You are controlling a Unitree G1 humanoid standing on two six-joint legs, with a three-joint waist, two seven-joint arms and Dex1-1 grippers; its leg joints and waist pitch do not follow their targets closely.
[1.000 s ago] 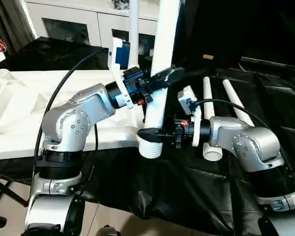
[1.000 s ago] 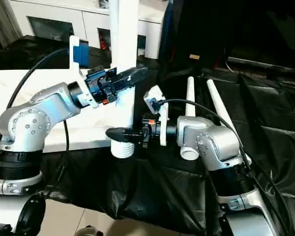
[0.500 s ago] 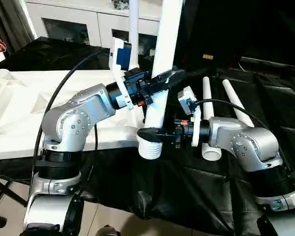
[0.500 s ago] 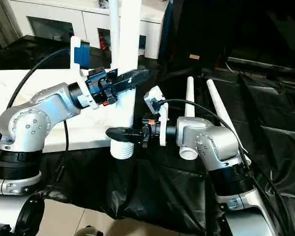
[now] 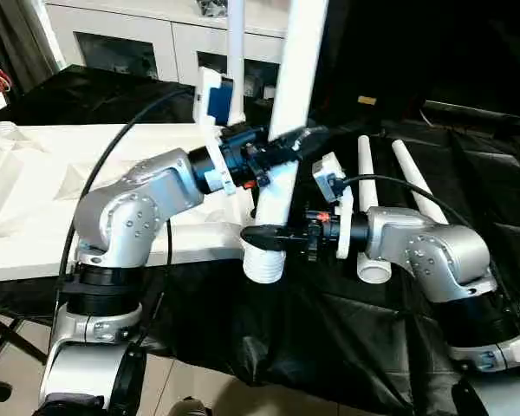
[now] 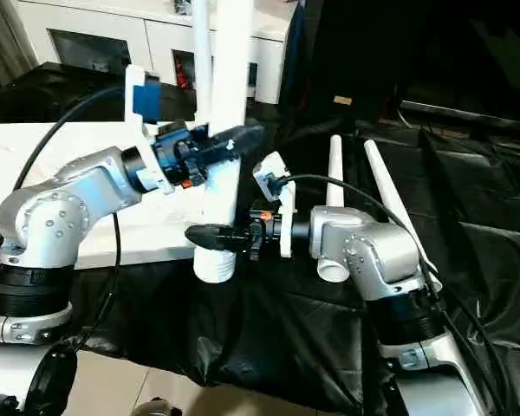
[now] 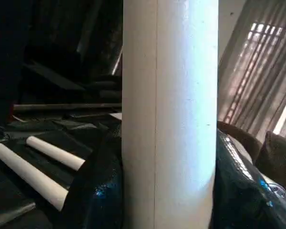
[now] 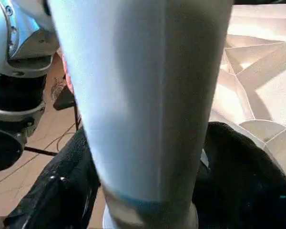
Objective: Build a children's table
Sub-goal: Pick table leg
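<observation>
A white table leg [image 5: 299, 61] stands nearly upright, leaning a little right at the top, off the near right corner of the upturned white tabletop [image 5: 35, 191]. Its ribbed lower end [image 5: 263, 264] hangs just past the top's edge. My left gripper [image 5: 286, 146] is shut on the leg at mid-height, black fingers [image 7: 97, 186] pressing either side of the tube [image 7: 169, 95]. My right gripper [image 5: 264, 234] is shut on the same leg just above the ribbed end, fingers [image 8: 238, 176] hugging it. Another leg [image 5: 236, 52] stands upright behind.
Two spare legs [image 5: 364, 173] [image 5: 412, 178] lie side by side on the black cloth [image 5: 347, 329] to the right. A white cabinet with glass doors [image 5: 121, 43] stands at the back. Tiled floor shows below the table's front edge.
The held leg's upper part has tipped slightly to the right, carried by my left gripper. The lower end and my right gripper have stayed almost in place.
</observation>
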